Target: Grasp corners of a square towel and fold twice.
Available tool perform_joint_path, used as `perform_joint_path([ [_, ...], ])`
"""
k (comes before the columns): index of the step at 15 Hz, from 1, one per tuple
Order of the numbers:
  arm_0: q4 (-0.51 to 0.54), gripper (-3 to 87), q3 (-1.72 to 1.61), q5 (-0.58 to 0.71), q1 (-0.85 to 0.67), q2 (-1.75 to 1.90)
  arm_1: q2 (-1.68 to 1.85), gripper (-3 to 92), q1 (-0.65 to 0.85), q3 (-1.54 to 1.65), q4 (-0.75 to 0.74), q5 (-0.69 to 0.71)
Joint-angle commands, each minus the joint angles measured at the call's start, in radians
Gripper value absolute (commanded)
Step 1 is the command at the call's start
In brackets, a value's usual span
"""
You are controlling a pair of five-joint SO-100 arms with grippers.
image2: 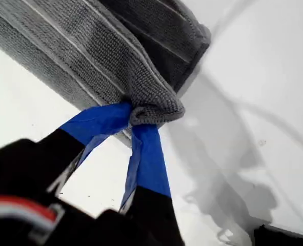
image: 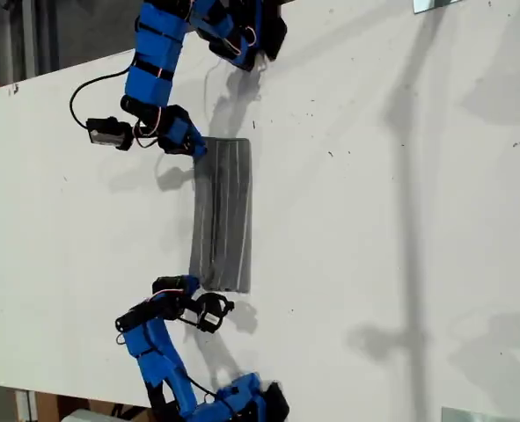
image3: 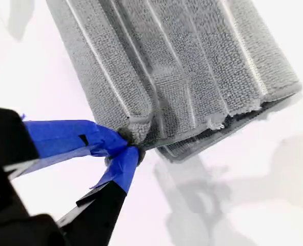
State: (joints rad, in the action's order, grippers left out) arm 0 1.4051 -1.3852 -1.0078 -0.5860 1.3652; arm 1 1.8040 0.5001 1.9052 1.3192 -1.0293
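Towel (image: 223, 215) folded on white table (image: 374, 220).

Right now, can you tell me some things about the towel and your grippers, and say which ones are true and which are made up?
1. The towel is spread out flat as one big square. False: it is folded into a narrow strip with layers stacked.
2. My first gripper pinches a corner of the towel. True.
3. My second gripper is open and far from the towel. False: it is shut on a towel corner.
4. The towel is grey with thin pale stripes. True.
5. A cup stands on the table beside the towel. False: no cup shows anywhere.
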Motion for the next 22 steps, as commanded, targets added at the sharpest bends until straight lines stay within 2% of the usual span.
perform_joint_path([
  [1, 0.069, -0.3, 0.052, -0.054, 0.069, 0.126, 0.089, -0.1, -0.043, -0.046, 0.034, -0.017],
  [3, 0.069, -0.3, 0.009, -0.078, 0.107, 0.161, 0.129, -0.1, -0.089, 0.005, 0.040, -0.048],
  [7, -0.012, -0.3, -0.126, -0.084, 0.114, 0.167, 0.175, 0.8, -0.100, 0.089, 0.025, -0.061],
  [8, -0.015, 4.1, -0.132, -0.083, 0.114, 0.167, 0.176, 9.6, -0.104, 0.091, 0.021, -0.058],
  [10, -0.011, 9.9, -0.123, -0.072, 0.121, 0.172, 0.172, 16.0, -0.117, 0.083, 0.021, -0.057],
  [15, 0.060, 13.8, -0.067, -0.087, 0.156, 0.219, 0.179, 21.7, -0.160, 0.012, 0.080, -0.061],
  [19, 0.153, 13.8, -0.017, -0.097, 0.155, 0.284, 0.232, 27.4, -0.021, 0.023, 0.153, 0.021],
  [22, 0.152, 13.8, -0.107, -0.094, 0.138, 0.347, 0.276, 28.3, 0.051, 0.235, 0.040, 0.041],
])
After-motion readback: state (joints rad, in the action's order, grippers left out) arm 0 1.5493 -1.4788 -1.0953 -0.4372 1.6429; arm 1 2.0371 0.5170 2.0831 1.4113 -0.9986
